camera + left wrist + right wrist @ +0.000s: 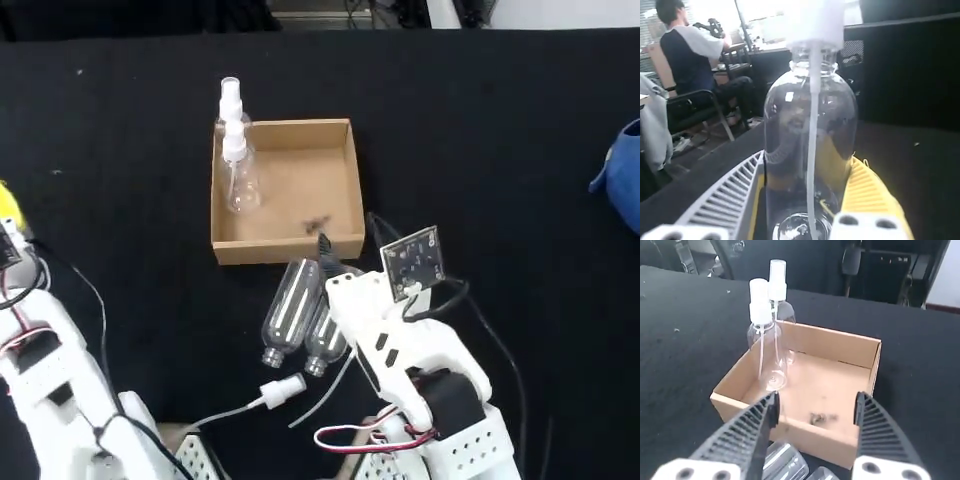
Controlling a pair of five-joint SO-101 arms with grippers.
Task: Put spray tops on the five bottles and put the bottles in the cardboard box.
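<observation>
A cardboard box (300, 200) (850, 365) lies mid-table. One clear bottle with a white spray top (240, 170) (767, 347) stands inside at its left wall. A second topped bottle (231, 100) (779, 295) stands at the far left corner; I cannot tell whether it is inside. Two topless bottles (290, 305) (325, 342) lie just in front of the box, with a loose spray top (282, 390) nearer still. My right gripper (325, 250) (817, 402) hangs open over the box's front wall. My left gripper (800, 210) (6, 205), at the left edge, is shut on a topped bottle (810, 130).
A thin white tube (320, 395) lies beside the loose top. Cables trail from the right arm's wrist. A blue object (622, 185) shows at the right edge. The black table stretches bare to the right of the box.
</observation>
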